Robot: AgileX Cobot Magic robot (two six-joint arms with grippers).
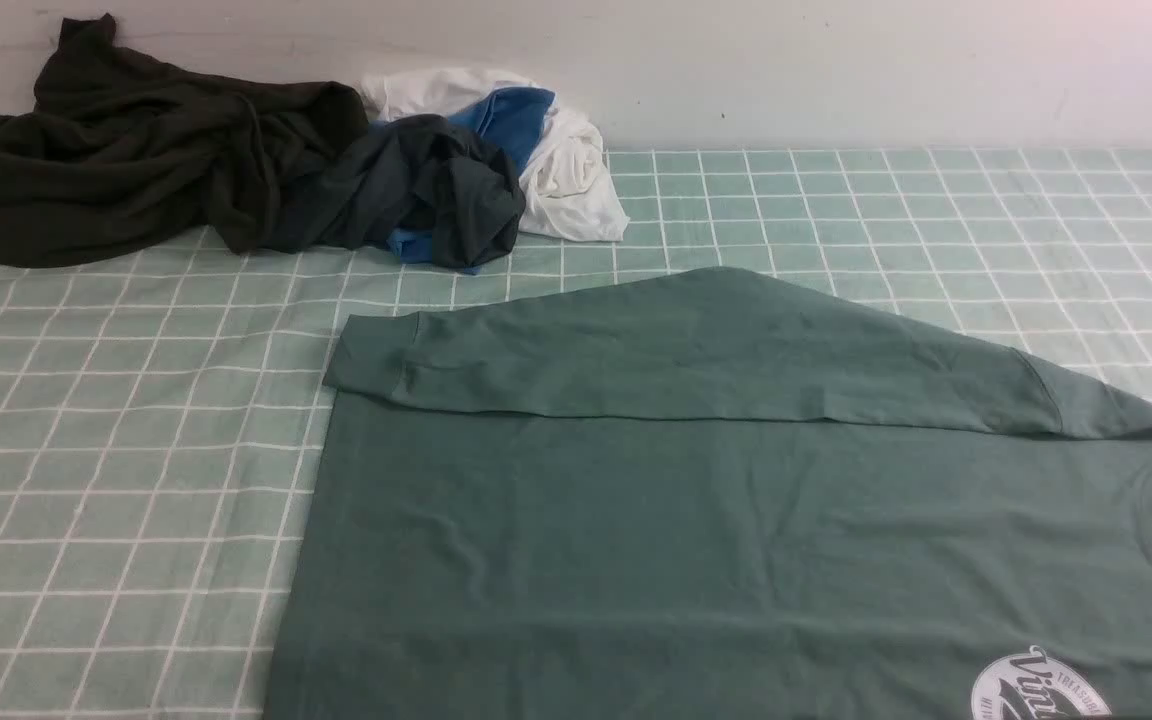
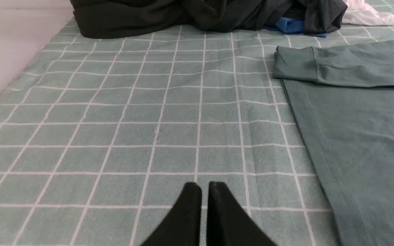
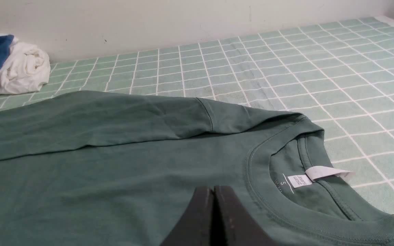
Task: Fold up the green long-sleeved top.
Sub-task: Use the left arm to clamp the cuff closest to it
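Observation:
The green long-sleeved top (image 1: pixel 716 530) lies flat on the checked cloth, neck to the right, hem to the left. One sleeve (image 1: pixel 696 350) is folded across its far side, with the cuff (image 1: pixel 371 355) at the left. The white logo (image 1: pixel 1041 685) shows at the bottom right. My left gripper (image 2: pixel 204 186) is shut and empty over bare cloth, left of the top's hem (image 2: pixel 323 164). My right gripper (image 3: pixel 213 189) is shut and empty above the chest, just beside the ribbed collar (image 3: pixel 286 208). Neither gripper shows in the front view.
A very dark olive-black garment (image 1: pixel 136 150) and a dark navy-grey one with blue and white cloth (image 1: pixel 476 160) are heaped at the back left by the wall. The checked cloth (image 1: pixel 116 450) covers the table. The wall (image 1: pixel 836 70) runs along the back.

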